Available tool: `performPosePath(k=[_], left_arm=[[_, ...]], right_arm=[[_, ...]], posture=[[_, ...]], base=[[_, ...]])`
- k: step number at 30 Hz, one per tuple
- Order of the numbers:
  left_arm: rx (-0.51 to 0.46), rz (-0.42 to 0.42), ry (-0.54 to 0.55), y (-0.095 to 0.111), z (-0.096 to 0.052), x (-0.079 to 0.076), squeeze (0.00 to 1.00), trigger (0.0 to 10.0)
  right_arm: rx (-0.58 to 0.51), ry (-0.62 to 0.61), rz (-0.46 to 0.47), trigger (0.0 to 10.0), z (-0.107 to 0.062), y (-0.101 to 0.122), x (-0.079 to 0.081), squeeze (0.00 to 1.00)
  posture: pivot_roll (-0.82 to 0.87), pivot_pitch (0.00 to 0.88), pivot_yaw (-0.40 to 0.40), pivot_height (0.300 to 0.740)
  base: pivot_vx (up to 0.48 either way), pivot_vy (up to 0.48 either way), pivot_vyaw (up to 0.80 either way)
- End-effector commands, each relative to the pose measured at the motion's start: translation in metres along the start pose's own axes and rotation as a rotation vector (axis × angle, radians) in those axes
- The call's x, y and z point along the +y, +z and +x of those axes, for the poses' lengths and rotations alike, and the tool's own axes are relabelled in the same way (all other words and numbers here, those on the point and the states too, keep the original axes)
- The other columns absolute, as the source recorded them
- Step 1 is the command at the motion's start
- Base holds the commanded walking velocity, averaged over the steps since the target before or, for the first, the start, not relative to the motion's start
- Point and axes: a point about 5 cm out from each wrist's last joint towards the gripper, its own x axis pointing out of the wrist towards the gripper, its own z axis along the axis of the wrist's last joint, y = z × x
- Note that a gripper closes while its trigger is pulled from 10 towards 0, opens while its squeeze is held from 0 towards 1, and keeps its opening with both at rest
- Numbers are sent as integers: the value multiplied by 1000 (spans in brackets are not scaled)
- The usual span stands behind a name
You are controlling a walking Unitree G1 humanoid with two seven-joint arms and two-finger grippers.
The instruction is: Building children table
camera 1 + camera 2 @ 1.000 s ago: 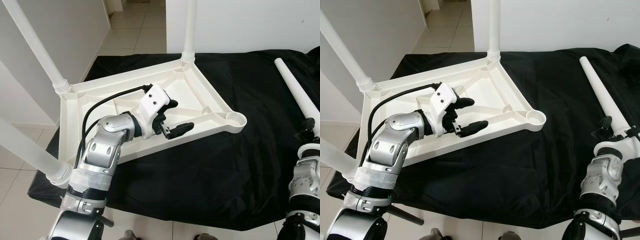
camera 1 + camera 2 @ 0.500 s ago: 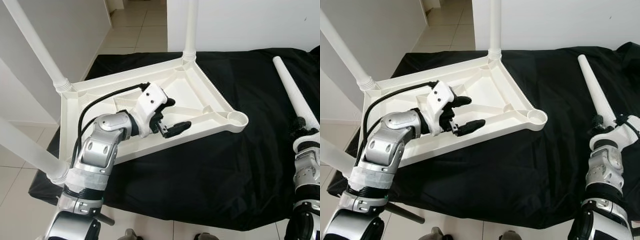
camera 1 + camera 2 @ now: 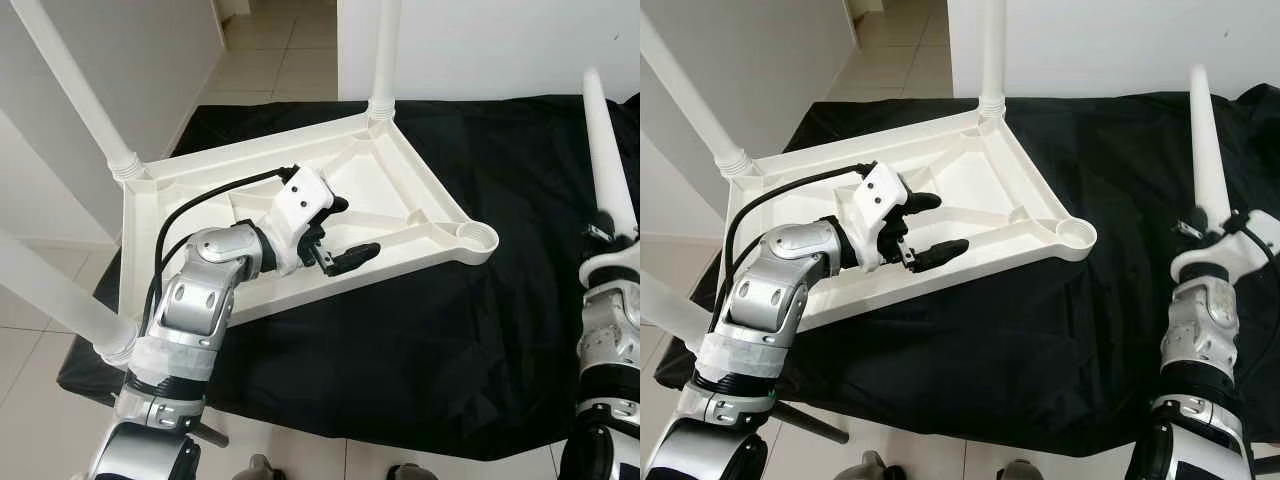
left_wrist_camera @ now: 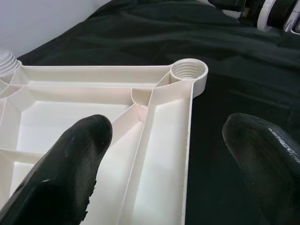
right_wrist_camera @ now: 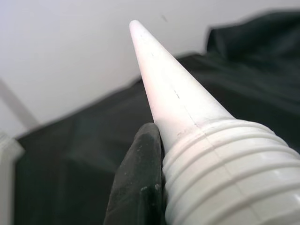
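White plastic dominates the scene as a humanoid robot assembles a child's table on a black cloth (image 3: 400, 330). Nearest the camera, the right gripper (image 3: 1212, 232) holds the last loose leg (image 3: 1206, 150) close to level, its fingers (image 5: 140, 178) clamped on the thick threaded end, the tapered tip pointing away toward the back wall. Just beyond, the left gripper (image 3: 338, 235) hovers over the near rim of the upturned table top (image 3: 200, 195), fingers spread wide and holding nothing. The top lies underside up, ribbed and shallow like a tray, with three legs already standing in their corners. The one empty threaded socket (image 3: 474, 236) waits at the corner nearest the right arm.

The leg looks light, hollow and rigid, though its smooth taper would likely slip in a grip; the ridged collar by the thread seems the safest place to hold it. The top appears stiff but light enough to slide on the cloth, so steadying its rim while the leg is screwed in looks wise. Farther back, pale floor tiles (image 3: 250, 60) and a white wall (image 3: 480, 40) close the view.
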Motion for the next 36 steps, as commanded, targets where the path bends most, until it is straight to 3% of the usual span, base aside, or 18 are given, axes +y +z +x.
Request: performPosePath(k=[1,7,11,17,19,28,36], left_arm=[[8,-5,185,-5,-4,10,0,10000],[-14,-1,225,-5,-2,16,0,10000],[-36,-17,321,-4,-2,28,0,10000],[-48,-45,381,-5,-1,36,0,10000],[-57,-67,429,-5,-1,43,0,10000],[-73,-75,446,-3,3,50,0,10000],[-149,-185,389,4,10,57,0,10000]], right_arm=[[-46,48,-5,10000,1,6,12,0],[-133,121,-6,10000,0,19,38,0],[-193,235,-5,10000,-9,30,66,0],[-251,304,3,10000,-16,41,78,0],[-313,403,-25,10000,-25,52,94,0],[-320,543,-55,10000,-34,60,112,0],[-306,623,-15,10000,-37,64,128,0]], posture=[[-25,38,59,740],[-42,0,23,740],[-54,0,3,740],[-70,0,0,740],[-88,0,6,740],[-99,0,16,740],[-94,0,-9,740]], base=[[0,0,0],[0,0,0],[0,0,0],[0,0,0],[0,0,0],[0,0,0],[0,0,0]])
